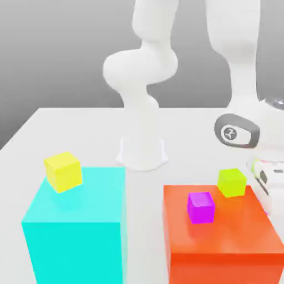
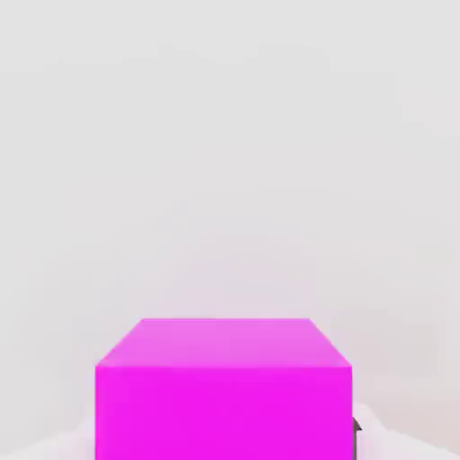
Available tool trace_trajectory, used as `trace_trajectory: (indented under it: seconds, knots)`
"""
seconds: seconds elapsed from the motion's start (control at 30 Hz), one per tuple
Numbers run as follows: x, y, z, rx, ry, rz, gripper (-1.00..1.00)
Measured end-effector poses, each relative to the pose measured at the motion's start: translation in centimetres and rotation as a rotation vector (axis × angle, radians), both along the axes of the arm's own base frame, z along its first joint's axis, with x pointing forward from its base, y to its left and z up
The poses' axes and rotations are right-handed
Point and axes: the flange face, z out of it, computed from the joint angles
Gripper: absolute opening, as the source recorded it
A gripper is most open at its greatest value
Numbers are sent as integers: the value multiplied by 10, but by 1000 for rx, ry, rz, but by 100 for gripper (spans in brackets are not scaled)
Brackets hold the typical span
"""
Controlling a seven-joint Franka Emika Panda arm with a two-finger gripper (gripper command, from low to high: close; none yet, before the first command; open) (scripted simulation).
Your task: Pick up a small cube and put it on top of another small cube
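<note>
**Robot grabs a pink cube down by the red block**

The robot's arm (image 1: 244, 61) bends right down to the table (image 1: 83, 127), on the exterior view's right, just behind the big red block (image 1: 222, 244). It goes so low because the little cube it wants sits on the white table, not up on a block.

From the hand view, that pink cube (image 2: 223, 391) is very close and sits at the bottom edge, midway across. The gripper (image 2: 225, 446) is open about as wide as the cube. One dark fingertip (image 2: 356, 429) pokes out against the cube's side. So I think the pink cube is pinched between the two fingers, but it has not left the table yet.

The other small cubes sit higher up. A yellow cube (image 1: 63, 171) rests on the big blue block (image 1: 77, 233). A green cube (image 1: 232, 182) and a second pink cube (image 1: 201, 207) rest on the red block, near each other but not touching.

I think the grabbing part is just done. Next the arm needs to lift the cube straight up, high enough to get over the red block's edge. The two cubes on that block are the closest spots to stack on. The squeeze has to stay firm, or the cube could slip out on the way.
</note>
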Motion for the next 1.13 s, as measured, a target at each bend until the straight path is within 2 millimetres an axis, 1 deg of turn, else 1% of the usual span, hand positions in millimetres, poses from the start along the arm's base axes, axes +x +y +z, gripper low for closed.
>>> trace_trajectory:
  seconds: [0.07, 0.17, 0.2, 0.23, 0.27, 0.3, 0.33, 0.4, 0.47, 0.53, 0.57, 0.63, 0.7, 0.73, 0.8, 0.87, 0.9, 0.93, 0.97, 1.0, 1.03, 1.13]
  knots:
    - [1, 1, 16, 1, 0, 0, -100]
    - [1, 0, 47, 0, 0, 0, -100]
    - [0, 3, 57, 3, -6, 13, -100]
    - [8, 9, 69, 9, -23, 26, -100]
    - [25, 4, 82, 8, -35, -11, -100]
    - [47, -6, 96, 6, -47, -71, -100]
    - [75, -25, 110, 1, -58, -155, -100]
    - [119, -63, 141, -7, -77, -307, -100]
    - [157, -107, 174, -16, -95, -459, -100]
    - [185, -152, 209, -23, -110, -602, -100]
    - [196, -176, 227, -26, -117, -673, -100]
    - [211, -223, 263, -30, -129, -810, -100]
    - [218, -272, 297, -33, -139, -942, -100]
    - [217, -297, 309, -33, -137, -1010, -100]
    - [209, -347, 320, -27, -102, -1168, -100]
    - [193, -397, 326, -13, -50, -1340, -100]
    - [184, -422, 326, -6, -27, -1423, -100]
    - [178, -439, 318, -1, -12, -1479, -100]
    - [175, -447, 305, 2, -5, -1507, -100]
    - [173, -451, 291, 4, -1, -1521, -100]
    - [171, -453, 279, 4, 1, -1528, 100]
    - [171, -453, 279, 4, 1, -1528, 100]
